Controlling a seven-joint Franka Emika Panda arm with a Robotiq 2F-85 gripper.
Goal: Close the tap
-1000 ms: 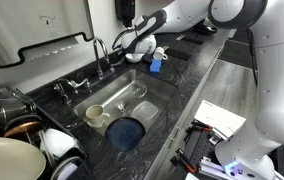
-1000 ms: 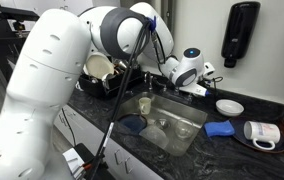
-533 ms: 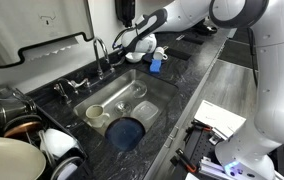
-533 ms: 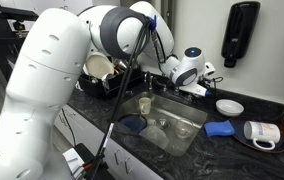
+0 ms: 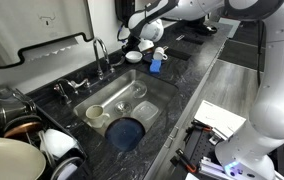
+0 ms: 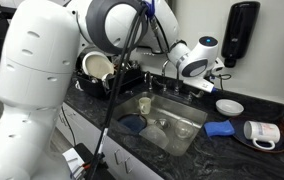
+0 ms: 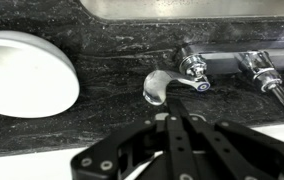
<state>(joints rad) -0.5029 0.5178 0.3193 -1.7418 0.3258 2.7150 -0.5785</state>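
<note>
The tap (image 5: pixel 99 50) is a tall slim chrome gooseneck standing behind the sink (image 5: pixel 142 92). In the wrist view its chrome base (image 7: pixel 191 66) and small lever handle (image 7: pixel 165 85) lie just ahead of my fingertips, and the thin spout (image 7: pixel 279 97) runs off to the right. My gripper (image 7: pixel 172 120) is shut and empty, a short way from the lever and not touching it. In both exterior views the gripper (image 5: pixel 134 41) (image 6: pixel 206 84) hangs above the counter beside the tap.
A low chrome fixture (image 5: pixel 74 86) sits further along the sink rim. The sink holds a cup and a blue plate (image 5: pixel 125 131). A blue sponge (image 5: pixel 155 65), a white bowl (image 7: pixel 22 70), a mug (image 6: pixel 257 131) and stacked pots (image 5: pixel 12 110) crowd the counter.
The arm has risen and swung away from the tap's spout. The gripper now sits higher and further to the side. Nothing else has moved.
</note>
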